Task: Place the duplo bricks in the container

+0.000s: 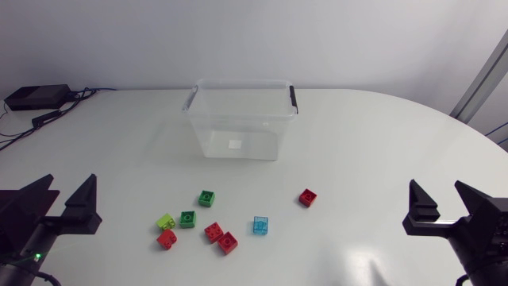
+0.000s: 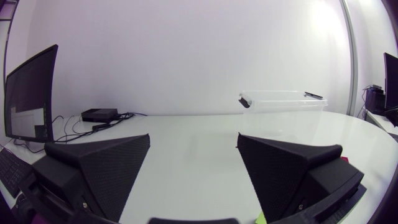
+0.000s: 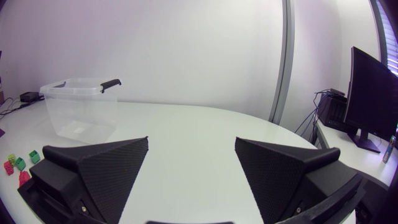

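Our duplo bricks (image 1: 213,231) lie scattered at lower centre of the head view, one red brick (image 1: 308,197) apart to the right. The clear container (image 1: 238,135) stands above them, upper centre. Our left gripper (image 1: 73,184), lower left, and right gripper (image 1: 436,189), lower right, both gape, holding nothing.

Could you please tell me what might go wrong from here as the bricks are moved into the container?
1. The square red plastic brick sits right beside a second red brick, perhaps touching; the broad fingers of the open left gripper could knock one while taking the other.
2. The clear plastic container has tall walls; a brick carried too low might strike the rim and shove it.
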Motion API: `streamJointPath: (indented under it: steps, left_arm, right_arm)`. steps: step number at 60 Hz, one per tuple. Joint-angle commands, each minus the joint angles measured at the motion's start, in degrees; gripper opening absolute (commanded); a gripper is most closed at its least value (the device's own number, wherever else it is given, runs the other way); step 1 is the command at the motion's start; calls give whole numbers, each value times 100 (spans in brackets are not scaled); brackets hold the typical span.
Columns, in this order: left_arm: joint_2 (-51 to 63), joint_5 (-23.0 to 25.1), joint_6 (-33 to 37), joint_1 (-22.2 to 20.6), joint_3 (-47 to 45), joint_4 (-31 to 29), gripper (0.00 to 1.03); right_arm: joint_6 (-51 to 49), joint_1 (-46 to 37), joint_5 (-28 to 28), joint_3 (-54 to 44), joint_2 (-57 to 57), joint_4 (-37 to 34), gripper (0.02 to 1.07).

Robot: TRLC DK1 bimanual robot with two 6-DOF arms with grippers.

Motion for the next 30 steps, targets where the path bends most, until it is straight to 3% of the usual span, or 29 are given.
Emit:
streamJointPath:
  steps: [1, 13, 20, 30]
  left_arm:
    - [-41, -7, -83, -70, 365, -95, 98]
    - [750, -7, -118, -317, 1112, -552, 96]
    - [2104, -7, -136, -264, 1806, -921, 96]
    - [3914, -15, 5, -317, 2826, -1949, 96]
  right_arm:
    - [90, 37, -10, 168, -27, -27, 103]
    - [90, 64, -10, 642, 553, -54, 102]
    - [98, 64, -10, 985, 1142, -62, 102]
    - [134, 72, 8, 1486, 1924, -203, 102]
